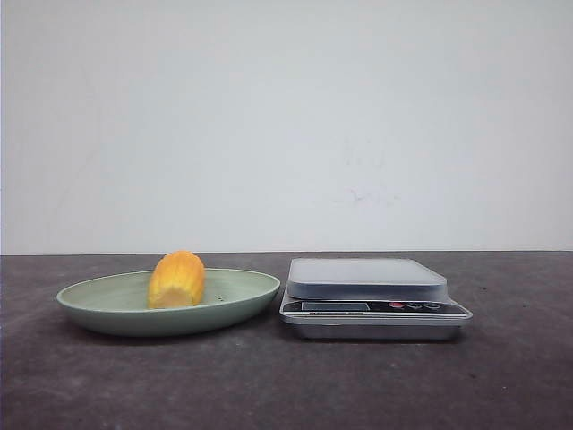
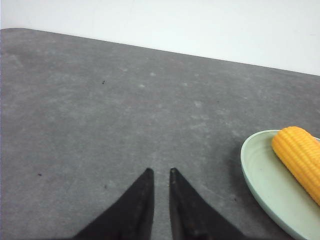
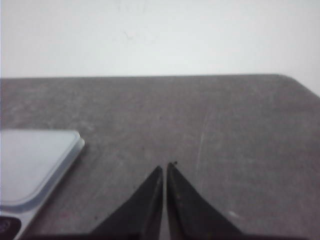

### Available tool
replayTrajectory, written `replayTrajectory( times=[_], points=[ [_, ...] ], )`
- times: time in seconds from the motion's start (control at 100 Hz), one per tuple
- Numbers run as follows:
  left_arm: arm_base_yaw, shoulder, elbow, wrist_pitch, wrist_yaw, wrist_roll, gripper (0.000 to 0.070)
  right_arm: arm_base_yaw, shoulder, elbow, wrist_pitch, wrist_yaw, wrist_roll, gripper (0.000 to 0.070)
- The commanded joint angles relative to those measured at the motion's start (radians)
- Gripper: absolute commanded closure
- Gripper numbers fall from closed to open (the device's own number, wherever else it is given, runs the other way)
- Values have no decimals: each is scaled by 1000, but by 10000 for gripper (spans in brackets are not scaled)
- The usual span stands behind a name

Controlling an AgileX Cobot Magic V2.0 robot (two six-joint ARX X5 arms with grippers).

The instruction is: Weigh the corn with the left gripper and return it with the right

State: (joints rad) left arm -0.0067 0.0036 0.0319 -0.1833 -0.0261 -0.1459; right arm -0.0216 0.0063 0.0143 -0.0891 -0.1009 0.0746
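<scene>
Nearest the desk's [image 1: 286,385] front edge sits the scale [image 1: 372,300]; corn [image 1: 176,279] lies on the plate [image 1: 98,309] (leftward). Both arms' fingers [image 2: 142,200] [image 3: 150,195] are nearly closed, empty.

The table [image 1: 501,376] is matt, mottled grey. The plate [image 1: 98,309] looks smooth; the scale [image 1: 376,309] has shiny metal and the corn [image 1: 176,279] is ribbed.

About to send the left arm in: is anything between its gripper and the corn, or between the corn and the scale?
Nothing visible. Only bare table separates the left gripper from the corn on the green plate; the scale beside it is empty.
</scene>
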Motion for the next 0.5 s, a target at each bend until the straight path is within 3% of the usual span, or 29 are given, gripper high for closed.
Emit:
replayTrajectory(
  times=[0.0,0.27,0.49],
  points=[
    [1,0,-18,3,1,6,684,-2,-2,-2,7,13,-11,692],
    [1,0,-18,3,1,6,684,-3,-2,-2,-90,26,-18,692],
    [1,0,-18,3,1,6,684,-3,-2,-2,-85,23,-29,692]
  ],
)
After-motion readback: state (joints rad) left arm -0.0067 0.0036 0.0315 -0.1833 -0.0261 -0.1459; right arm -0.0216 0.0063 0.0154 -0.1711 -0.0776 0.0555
